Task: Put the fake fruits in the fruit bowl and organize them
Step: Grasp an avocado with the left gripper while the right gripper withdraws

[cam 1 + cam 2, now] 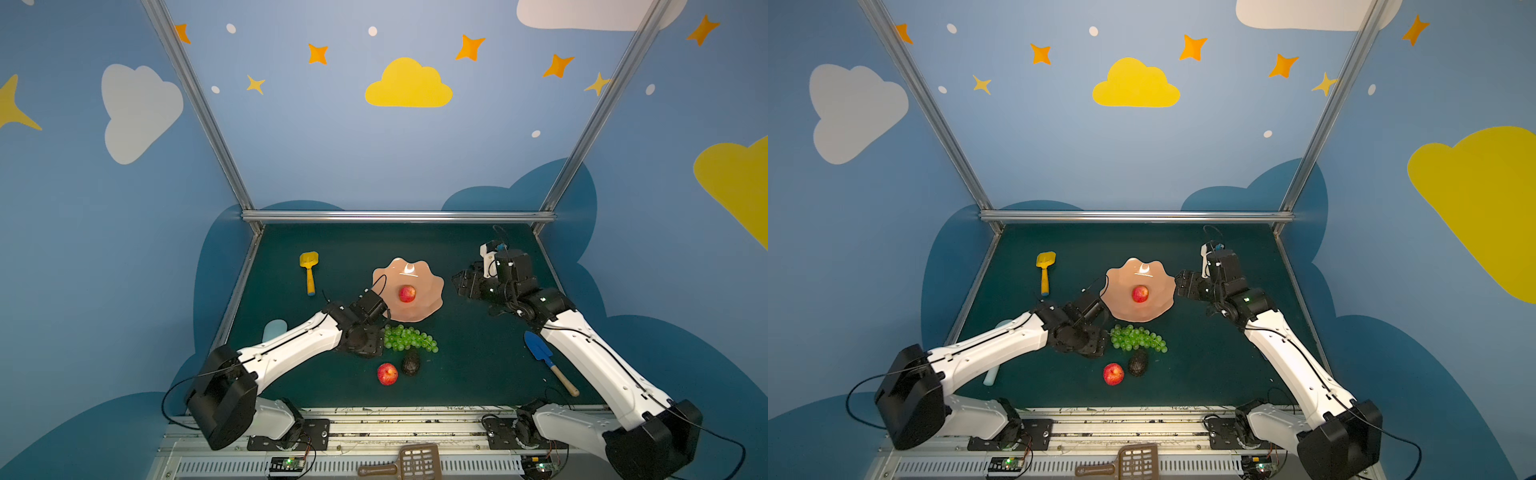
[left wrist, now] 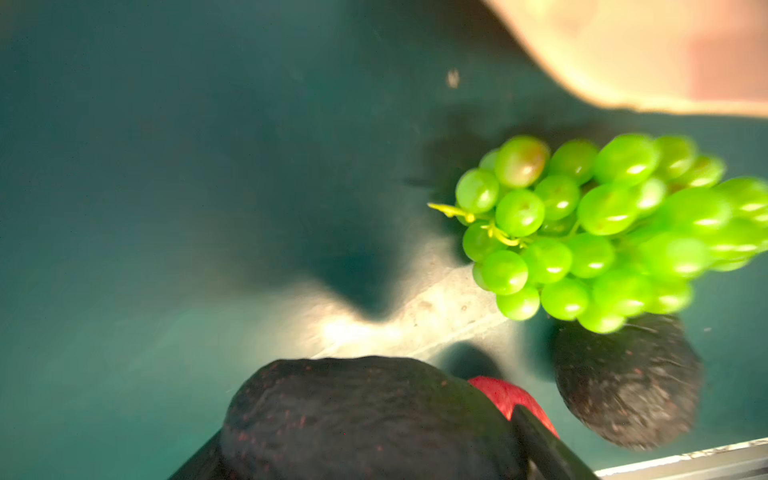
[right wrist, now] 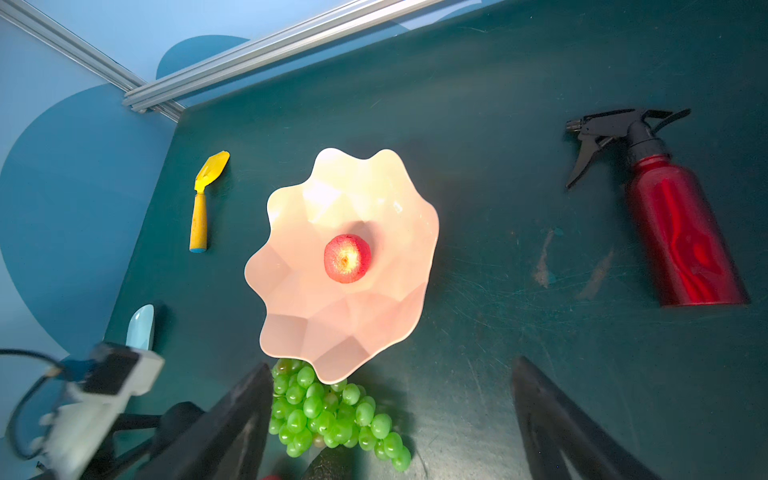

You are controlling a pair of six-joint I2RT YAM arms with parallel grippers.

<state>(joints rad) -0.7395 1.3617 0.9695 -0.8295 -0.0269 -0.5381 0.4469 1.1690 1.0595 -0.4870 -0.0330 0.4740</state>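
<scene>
- Left gripper [image 2: 368, 457] straddles a dark bumpy avocado [image 2: 357, 407] — whether it is pinched yet cannot be told.
- It should squeeze the middle, lift clear of the green grapes [image 2: 602, 232] alongside, then carry it to the peach scalloped bowl [image 1: 428, 305] just ahead.

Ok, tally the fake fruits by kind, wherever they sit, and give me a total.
Apples: 2
Avocados: 2
Grape bunches: 1
Total: 5
</scene>
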